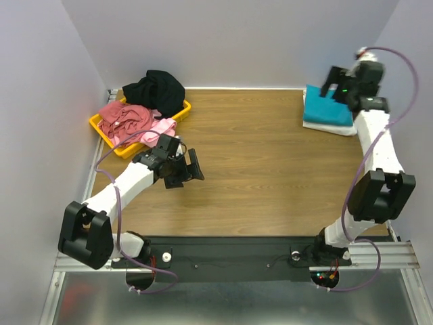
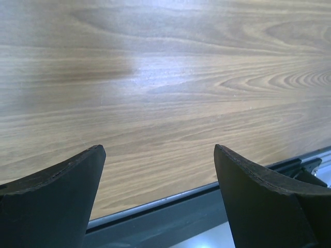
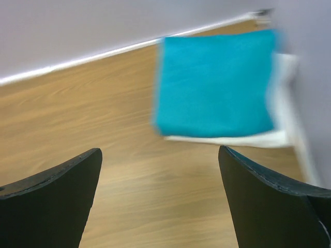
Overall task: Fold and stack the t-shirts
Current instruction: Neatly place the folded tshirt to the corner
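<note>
The wooden table bears a yellow tray far left and a folded white t-shirt far right.

Top external: mounted high behind the arm bases, tilted down and forward. It takes in the whole wooden table, both arms and the far wall. Widest view.

Left wrist: sits just behind the left gripper, low and very near the tabletop. It faces across bare wood to a dark edge strip.

Right wrist: sits behind the right gripper, angled down at the far right corner. Somewhat blurred.

Shared: the top and right wrist views both hold the teal t-shirt lying on the white t-shirt. The top and left wrist views share only tabletop and the dark edge strip.
</note>
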`<move>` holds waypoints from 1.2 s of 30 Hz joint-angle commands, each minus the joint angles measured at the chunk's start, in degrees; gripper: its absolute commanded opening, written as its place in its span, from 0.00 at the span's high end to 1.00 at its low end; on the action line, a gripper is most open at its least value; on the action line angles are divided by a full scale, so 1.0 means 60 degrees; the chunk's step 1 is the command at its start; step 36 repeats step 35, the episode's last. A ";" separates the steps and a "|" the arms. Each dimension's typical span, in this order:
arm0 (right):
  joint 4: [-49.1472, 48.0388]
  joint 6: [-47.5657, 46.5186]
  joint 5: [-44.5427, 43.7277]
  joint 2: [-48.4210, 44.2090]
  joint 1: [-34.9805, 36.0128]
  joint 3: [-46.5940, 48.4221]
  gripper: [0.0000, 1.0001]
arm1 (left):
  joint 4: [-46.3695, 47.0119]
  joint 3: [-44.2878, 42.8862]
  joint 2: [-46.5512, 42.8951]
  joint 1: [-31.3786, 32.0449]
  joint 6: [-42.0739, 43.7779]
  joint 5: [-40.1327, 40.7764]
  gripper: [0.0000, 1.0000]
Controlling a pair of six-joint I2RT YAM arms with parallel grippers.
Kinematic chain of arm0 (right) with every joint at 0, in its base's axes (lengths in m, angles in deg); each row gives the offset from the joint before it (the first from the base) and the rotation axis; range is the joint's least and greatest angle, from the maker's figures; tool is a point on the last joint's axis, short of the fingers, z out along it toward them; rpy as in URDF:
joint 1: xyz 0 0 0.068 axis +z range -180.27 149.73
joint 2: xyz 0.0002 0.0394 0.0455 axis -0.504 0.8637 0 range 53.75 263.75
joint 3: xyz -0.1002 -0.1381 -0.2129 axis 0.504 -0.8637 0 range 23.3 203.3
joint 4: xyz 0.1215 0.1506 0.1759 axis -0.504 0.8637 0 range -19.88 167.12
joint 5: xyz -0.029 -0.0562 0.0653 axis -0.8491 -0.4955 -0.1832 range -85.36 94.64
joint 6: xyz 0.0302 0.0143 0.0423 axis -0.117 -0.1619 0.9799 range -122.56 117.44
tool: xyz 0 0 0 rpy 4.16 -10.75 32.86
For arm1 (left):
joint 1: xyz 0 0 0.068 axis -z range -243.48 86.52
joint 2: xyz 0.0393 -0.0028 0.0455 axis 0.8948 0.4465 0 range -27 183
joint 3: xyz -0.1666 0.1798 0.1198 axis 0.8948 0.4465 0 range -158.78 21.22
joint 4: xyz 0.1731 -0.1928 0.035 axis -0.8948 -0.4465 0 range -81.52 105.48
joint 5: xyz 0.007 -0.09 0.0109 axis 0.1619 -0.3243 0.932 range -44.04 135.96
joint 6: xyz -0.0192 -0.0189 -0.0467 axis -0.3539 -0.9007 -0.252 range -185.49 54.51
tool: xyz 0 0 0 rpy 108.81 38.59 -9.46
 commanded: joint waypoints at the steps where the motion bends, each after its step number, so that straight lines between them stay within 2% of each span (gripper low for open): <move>1: -0.0663 0.0702 0.0598 -0.0623 0.2498 -0.1268 0.00 | 0.0372 -0.0313 -0.0467 -0.0035 -0.0018 0.0399 0.01; 3: -0.0619 0.1184 0.0877 -0.1033 0.3231 -0.2102 0.00 | 0.0417 -0.0415 -0.0613 -0.0020 -0.0003 0.0692 0.01; 4: -0.0605 0.1303 0.0907 -0.1542 0.3858 -0.2977 0.00 | 0.0417 -0.0503 -0.0658 -0.0020 -0.0003 0.0867 0.01; 7: -0.0445 0.1714 0.1024 -0.2466 0.4768 -0.4735 0.00 | 0.0504 -0.0548 -0.0790 -0.0020 -0.0062 0.0971 0.01; 14: 0.0478 0.1905 0.1302 -0.3992 0.5578 -0.7011 0.00 | 0.0930 -0.0196 -0.1361 0.0053 -0.0150 0.1088 0.01; 18: 0.0626 0.1847 0.1317 -0.4594 0.5578 -0.7307 0.00 | 0.0959 -0.0021 -0.1624 0.0097 -0.0135 0.1278 0.01; 36: 0.0670 0.1773 0.1522 -0.4302 0.5578 -0.7028 0.00 | 0.0930 0.0068 -0.2167 0.0185 -0.0164 0.1630 0.01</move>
